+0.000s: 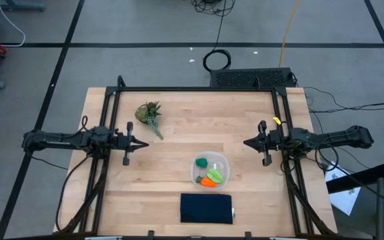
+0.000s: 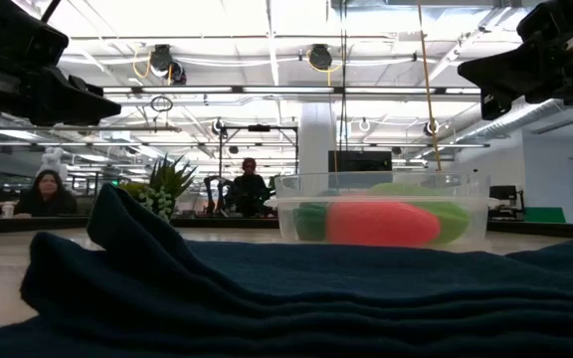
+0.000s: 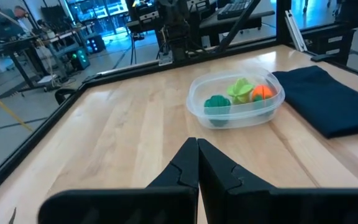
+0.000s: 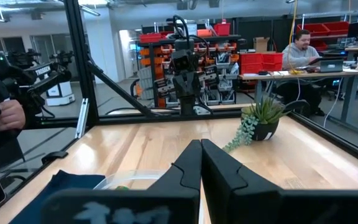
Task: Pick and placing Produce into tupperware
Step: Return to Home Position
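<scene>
The clear rounded-square tupperware (image 1: 210,170) stands on the table's near middle, also in the left wrist view (image 3: 235,99) and the low view (image 2: 381,209). Inside it lie the dark green lump (image 3: 217,104), the lime-green piece (image 3: 241,89) and the orange carrot (image 1: 211,181). My left gripper (image 1: 144,143) hovers shut at the table's left, above the surface, pointing toward the middle. My right gripper (image 1: 247,142) hovers shut at the table's right, pointing toward the middle. Neither touches anything.
A leafy plant sprig in a small pot (image 1: 149,117) stands on the far left part of the table. A dark navy folded cloth (image 1: 207,208) lies at the near edge, just beside the tupperware. People sit in the room beyond the table.
</scene>
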